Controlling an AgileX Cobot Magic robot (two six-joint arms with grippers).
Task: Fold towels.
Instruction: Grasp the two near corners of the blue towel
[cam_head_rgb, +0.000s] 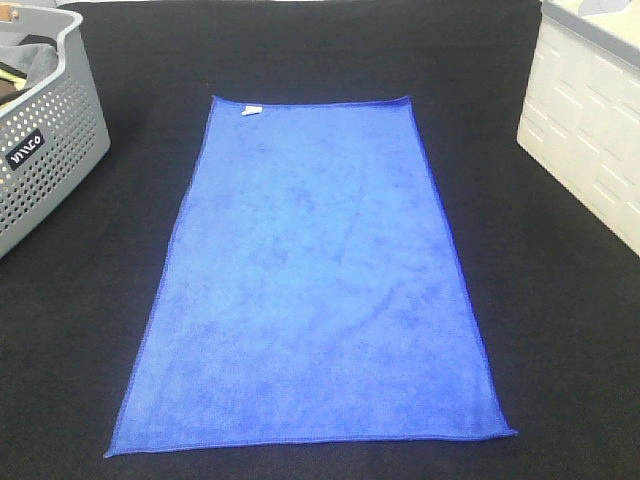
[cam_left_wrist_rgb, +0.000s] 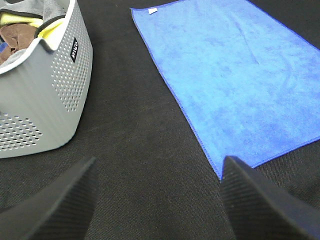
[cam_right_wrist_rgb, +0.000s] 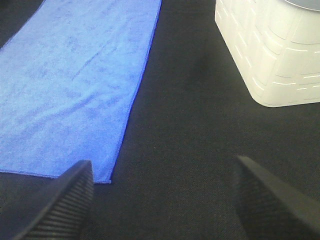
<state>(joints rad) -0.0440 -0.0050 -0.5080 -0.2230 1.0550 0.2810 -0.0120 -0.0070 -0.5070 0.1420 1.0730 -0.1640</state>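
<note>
towel (cam_head_rgb: 310, 280): spread flat on the black table (cam_head_rgb: 560, 350), white tag (cam_head_rgb: 252, 111) at a far corner.
left gripper (cam_left_wrist_rgb: 159, 170): i hold it wide apart, empty, by the towel's near corner.
right gripper (cam_right_wrist_rgb: 164, 167): also mine, wide apart, empty, by the other near corner.
sides: grey basket (cam_head_rgb: 50, 150) left, white bin (cam_head_rgb: 590, 150) right.

The basket (cam_head_rgb: 60, 140) is cut by the high view's left edge, the white bin (cam_head_rgb: 590, 140) by its right edge. The tag (cam_head_rgb: 251, 110) on the towel (cam_head_rgb: 310, 280) is too small to read (the basket's label (cam_head_rgb: 25, 148) also is unclear).
</note>
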